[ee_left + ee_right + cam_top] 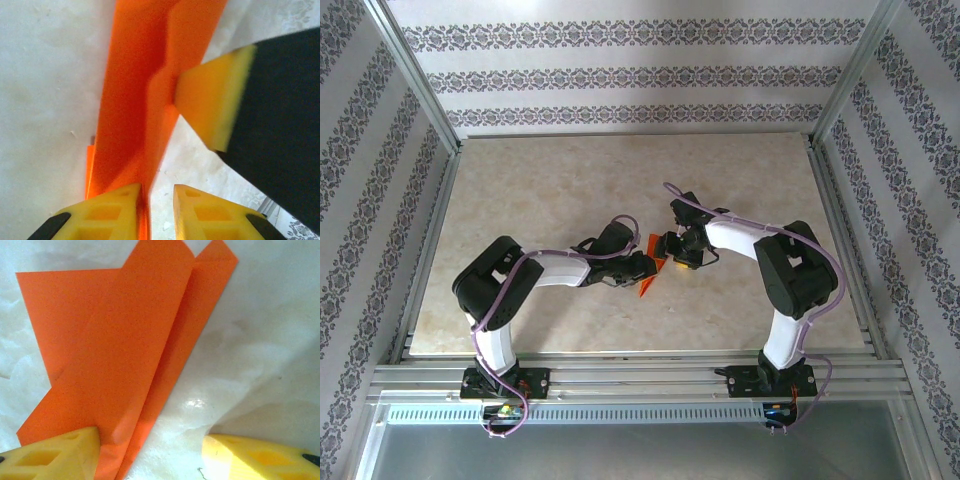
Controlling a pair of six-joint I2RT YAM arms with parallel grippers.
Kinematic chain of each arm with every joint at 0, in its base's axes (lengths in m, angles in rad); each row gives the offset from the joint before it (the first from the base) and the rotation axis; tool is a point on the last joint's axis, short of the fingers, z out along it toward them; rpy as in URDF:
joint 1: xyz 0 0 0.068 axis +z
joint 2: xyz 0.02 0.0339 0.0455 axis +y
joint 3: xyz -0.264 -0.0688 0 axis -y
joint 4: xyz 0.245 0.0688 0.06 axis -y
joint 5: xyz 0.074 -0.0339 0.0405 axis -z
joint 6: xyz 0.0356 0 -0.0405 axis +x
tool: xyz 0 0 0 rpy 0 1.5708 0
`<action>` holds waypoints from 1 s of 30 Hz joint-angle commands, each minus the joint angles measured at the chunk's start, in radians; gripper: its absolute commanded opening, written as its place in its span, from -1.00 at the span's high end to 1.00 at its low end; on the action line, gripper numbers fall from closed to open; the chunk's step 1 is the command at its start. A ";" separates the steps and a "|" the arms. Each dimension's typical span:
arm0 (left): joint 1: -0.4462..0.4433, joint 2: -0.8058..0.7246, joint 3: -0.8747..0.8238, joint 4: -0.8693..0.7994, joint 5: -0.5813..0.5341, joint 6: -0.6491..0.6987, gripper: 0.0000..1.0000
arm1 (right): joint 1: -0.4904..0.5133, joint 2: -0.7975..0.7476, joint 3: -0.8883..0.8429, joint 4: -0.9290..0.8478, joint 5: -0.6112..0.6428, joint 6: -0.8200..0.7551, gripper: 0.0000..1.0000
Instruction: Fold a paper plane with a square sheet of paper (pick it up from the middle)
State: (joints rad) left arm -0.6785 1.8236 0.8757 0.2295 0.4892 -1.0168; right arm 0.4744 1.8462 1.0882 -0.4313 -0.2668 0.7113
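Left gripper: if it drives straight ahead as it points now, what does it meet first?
The folded orange-red paper, which the left gripper straddles; beyond it, probably a yellow fingertip of the right gripper, though depth is unclear.

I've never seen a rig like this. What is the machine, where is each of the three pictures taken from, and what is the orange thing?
The machine is two robot arms bolted at the near edge of a pale table. Each ends in a two-fingered yellow tool. The wide picture looks down from above and behind. In it the left tool and the right tool meet mid-table. The other two pictures come from cameras on the wrists, each looking past its own fingers. The orange thing is the square sheet of paper, folded into overlapping layers on the table. The left tool's jaws stand slightly apart beside a raised fold. The right tool is wide open, with one finger on the paper. Neither seems to clamp it.
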 commanded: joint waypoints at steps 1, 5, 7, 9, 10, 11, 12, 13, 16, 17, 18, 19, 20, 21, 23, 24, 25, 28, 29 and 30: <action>0.011 -0.053 -0.021 -0.012 -0.017 0.048 0.50 | 0.011 0.112 -0.035 0.006 0.095 0.015 -0.34; 0.011 -0.055 -0.022 -0.040 -0.029 0.076 0.50 | 0.013 0.123 -0.033 0.010 0.092 0.019 -0.36; 0.011 -0.049 -0.019 -0.048 -0.026 0.082 0.50 | 0.015 0.125 -0.032 0.009 0.092 0.019 -0.36; 0.011 -0.044 -0.016 -0.059 -0.028 0.086 0.50 | 0.014 0.125 -0.031 0.010 0.093 0.020 -0.36; 0.011 -0.043 -0.014 -0.065 -0.030 0.089 0.50 | 0.013 0.124 -0.031 0.010 0.091 0.020 -0.36; 0.010 -0.041 -0.012 -0.071 -0.033 0.090 0.51 | 0.014 0.123 -0.031 0.010 0.089 0.020 -0.36; 0.010 -0.042 -0.012 -0.075 -0.034 0.091 0.53 | 0.013 0.123 -0.032 0.009 0.089 0.020 -0.35; 0.011 -0.040 -0.011 -0.078 -0.036 0.093 0.55 | 0.013 0.123 -0.031 0.010 0.089 0.022 -0.35; 0.011 -0.033 -0.005 -0.078 -0.035 0.092 0.61 | 0.012 0.118 -0.037 0.013 0.088 0.024 -0.30; 0.011 -0.029 -0.002 -0.078 -0.033 0.092 0.63 | 0.012 0.115 -0.039 0.016 0.086 0.024 -0.29; 0.011 -0.025 0.002 -0.079 -0.032 0.092 0.66 | 0.012 0.112 -0.041 0.017 0.084 0.022 -0.26; 0.011 -0.022 0.004 -0.076 -0.030 0.094 0.68 | 0.012 0.110 -0.041 0.018 0.079 0.022 -0.23; 0.011 -0.018 0.006 -0.075 -0.026 0.096 0.69 | 0.012 0.107 -0.045 0.020 0.075 0.020 -0.21; 0.011 -0.016 0.012 -0.074 -0.023 0.096 0.70 | 0.012 0.104 -0.048 0.025 0.071 0.020 -0.20; 0.011 -0.008 0.017 -0.074 -0.020 0.098 0.71 | 0.010 0.098 -0.055 0.031 0.069 0.020 -0.18; 0.011 -0.006 0.020 -0.074 -0.018 0.099 0.70 | 0.010 0.095 -0.059 0.032 0.069 0.020 -0.18; 0.011 -0.003 0.022 -0.074 -0.015 0.099 0.70 | 0.009 0.094 -0.063 0.034 0.068 0.020 -0.17; 0.011 0.007 0.027 -0.077 -0.011 0.100 0.71 | 0.006 0.093 -0.067 0.039 0.066 0.018 -0.16; 0.011 0.009 0.028 -0.076 -0.010 0.100 0.71 | 0.006 0.092 -0.069 0.040 0.064 0.017 -0.15; 0.011 0.010 0.029 -0.074 -0.007 0.101 0.71 | 0.006 0.093 -0.070 0.044 0.062 0.016 -0.15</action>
State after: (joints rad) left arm -0.6785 1.8153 0.8776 0.1791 0.4683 -0.9417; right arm 0.4751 1.8439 1.0817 -0.4305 -0.2584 0.7338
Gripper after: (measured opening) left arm 0.145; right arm 0.575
